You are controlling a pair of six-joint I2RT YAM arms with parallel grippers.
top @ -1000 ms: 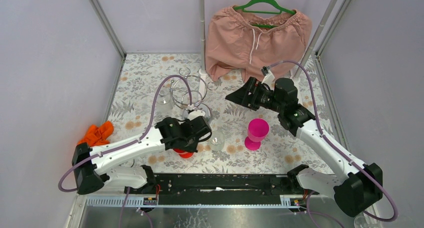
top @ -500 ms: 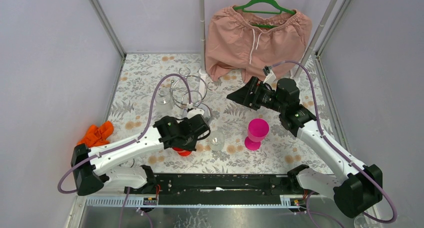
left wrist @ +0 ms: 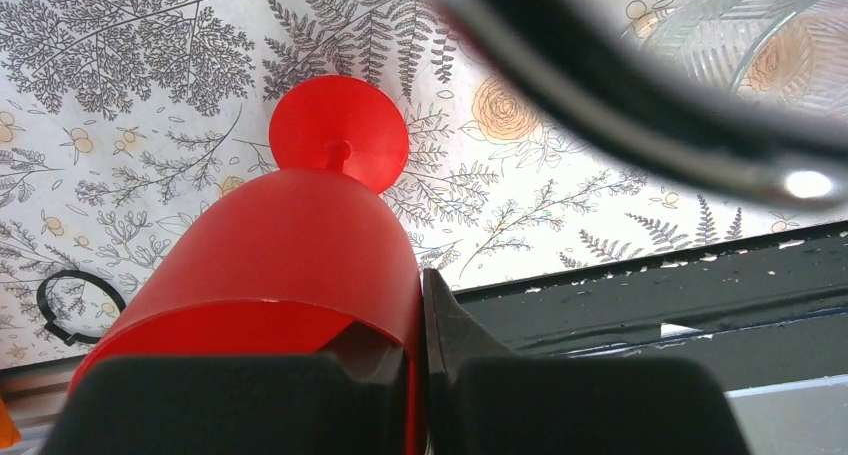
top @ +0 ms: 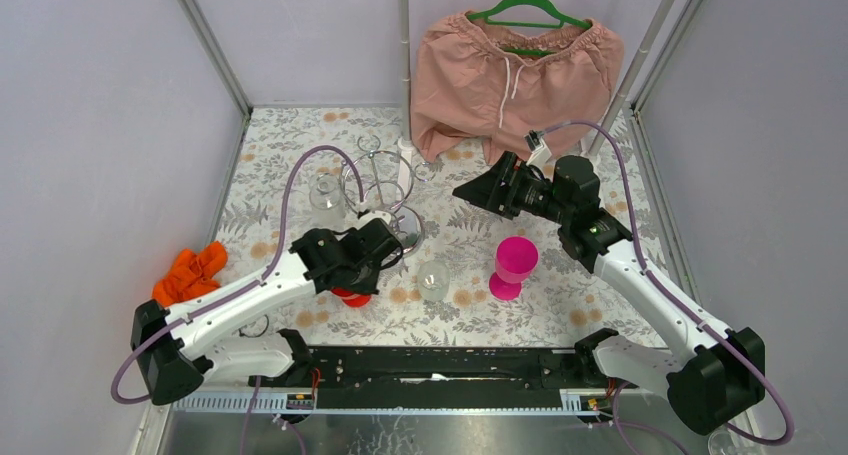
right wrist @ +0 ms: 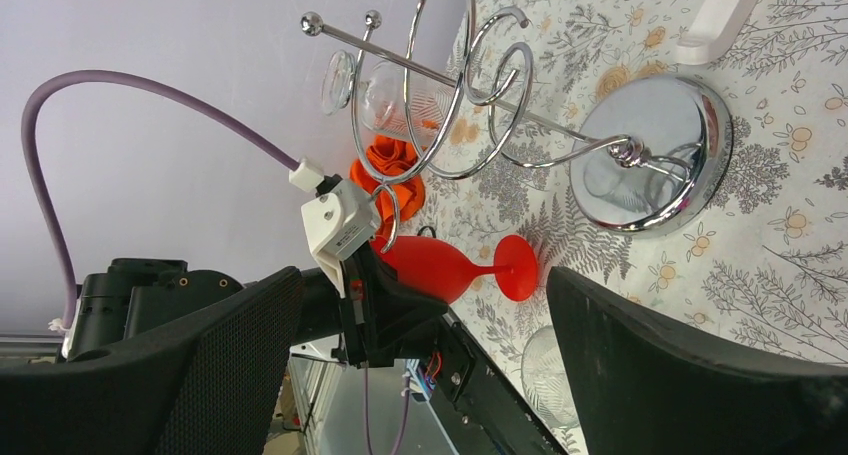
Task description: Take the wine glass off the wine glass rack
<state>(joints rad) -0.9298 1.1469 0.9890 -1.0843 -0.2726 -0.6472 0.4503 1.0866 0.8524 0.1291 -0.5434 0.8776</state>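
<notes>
Since a second ago the left arm has moved slightly toward 10 o'clock, carrying the red wine glass along; the right arm has barely shifted.

The left gripper pinches the wall of the glass at its rim, one finger inside the bowl and one outside, as the left wrist view shows. The glass is upright, its foot close to the flowered table, free of the hooks, at about 7 o'clock from the rack's shiny round base.

The right gripper hangs at 3 o'clock of the rack, its fingers spread wide with nothing between them.

A clear glass sits at the rack's 9 o'clock side, among the hooks. Another clear glass stands on the table at 5 o'clock from the base, just beside the left gripper. A pink goblet stands further toward 4 o'clock, below the right arm. An orange cloth lies at the table's 9 o'clock edge. Pink shorts hang on a green hanger at 12 o'clock.
</notes>
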